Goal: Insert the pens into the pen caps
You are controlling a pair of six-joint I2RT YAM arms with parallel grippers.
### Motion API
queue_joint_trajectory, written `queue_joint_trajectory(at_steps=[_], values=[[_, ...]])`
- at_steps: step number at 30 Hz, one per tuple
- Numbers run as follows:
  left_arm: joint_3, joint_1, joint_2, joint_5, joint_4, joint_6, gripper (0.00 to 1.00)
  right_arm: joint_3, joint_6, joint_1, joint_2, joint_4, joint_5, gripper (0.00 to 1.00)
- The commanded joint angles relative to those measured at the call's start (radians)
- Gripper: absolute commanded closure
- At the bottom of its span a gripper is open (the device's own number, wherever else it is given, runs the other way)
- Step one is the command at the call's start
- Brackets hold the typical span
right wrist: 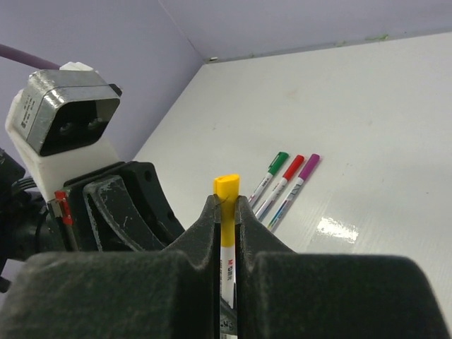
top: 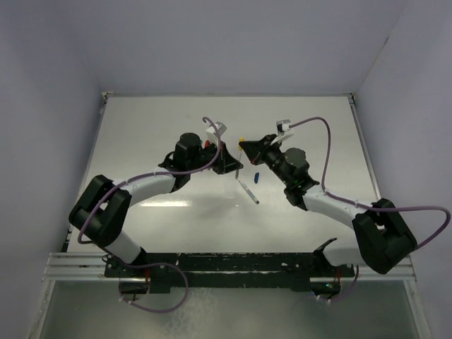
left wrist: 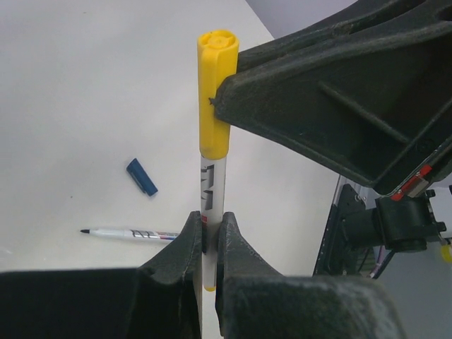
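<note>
A white pen [left wrist: 213, 185] wearing a yellow cap [left wrist: 215, 92] is held upright between both grippers above the table. My left gripper [left wrist: 210, 224] is shut on the pen's barrel. My right gripper [right wrist: 226, 208] is shut on the yellow cap [right wrist: 227, 191]; one of its fingers [left wrist: 318, 92] presses the cap's side in the left wrist view. In the top view the two grippers meet at the table's middle, the left gripper [top: 232, 161] and the right gripper [top: 248, 147]. A loose blue cap [left wrist: 142, 176] and an uncapped pen [left wrist: 134, 232] lie on the table below.
Three capped pens, green [right wrist: 270, 174], red [right wrist: 285, 175] and purple [right wrist: 299, 178], lie side by side on the white table [right wrist: 367, 113]. The blue cap [top: 257, 176] and the uncapped pen [top: 248, 191] lie just in front of the grippers.
</note>
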Motion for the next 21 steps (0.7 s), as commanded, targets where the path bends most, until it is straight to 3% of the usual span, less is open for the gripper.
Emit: queue_joint_trajectory(at_steps=[1, 8, 13, 21], values=[[0.135, 0.066, -0.075, -0.222, 0.160, 0.043, 1.00, -0.003, -0.016, 0.070, 0.067, -0.230, -0.145, 1.00], [0.148, 0.074, -0.064, -0.231, 0.093, 0.068, 1.00, 0.025, -0.001, 0.076, 0.093, -0.206, -0.131, 1.00], [0.137, 0.074, -0.055, -0.270, -0.039, 0.117, 1.00, 0.112, -0.032, 0.075, 0.072, -0.283, -0.046, 1.00], [0.141, 0.074, -0.013, -0.389, -0.289, 0.217, 1.00, 0.221, -0.165, 0.075, -0.093, -0.389, 0.189, 0.64]])
